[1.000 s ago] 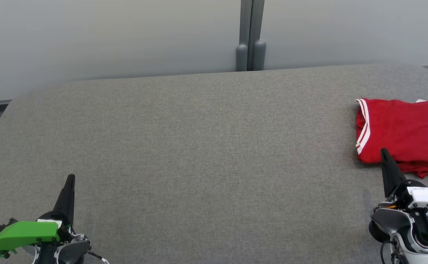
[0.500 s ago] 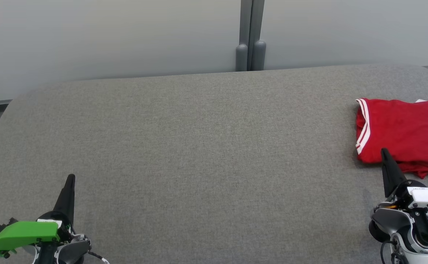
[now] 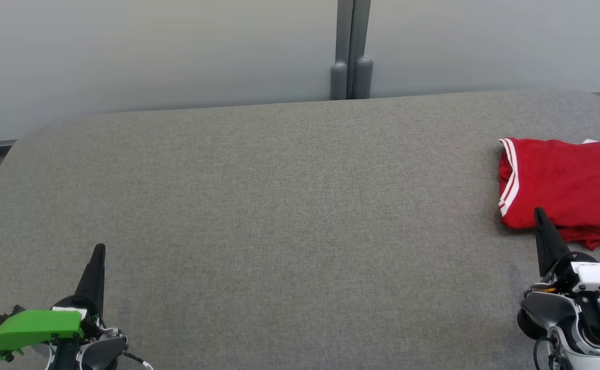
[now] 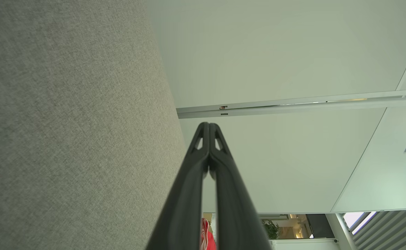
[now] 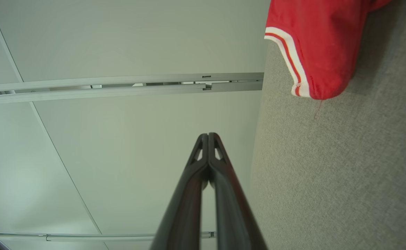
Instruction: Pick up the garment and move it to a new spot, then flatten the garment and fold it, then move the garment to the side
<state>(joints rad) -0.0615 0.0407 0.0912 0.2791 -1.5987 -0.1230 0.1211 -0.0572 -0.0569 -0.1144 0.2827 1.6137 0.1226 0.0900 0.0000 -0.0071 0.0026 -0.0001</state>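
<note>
Red with white-striped trim, the garment lies at the right edge of the grey fabric table — the right gripper near its front edge, the left gripper well apart at the lower left, both with fingers pressed together and holding nothing.

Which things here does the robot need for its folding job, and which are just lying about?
For the job: red garment, lying at the right end of the grey table; left jaws and right jaws, both shut, empty.
Just there: pale wall panels; grey post between them.
</note>
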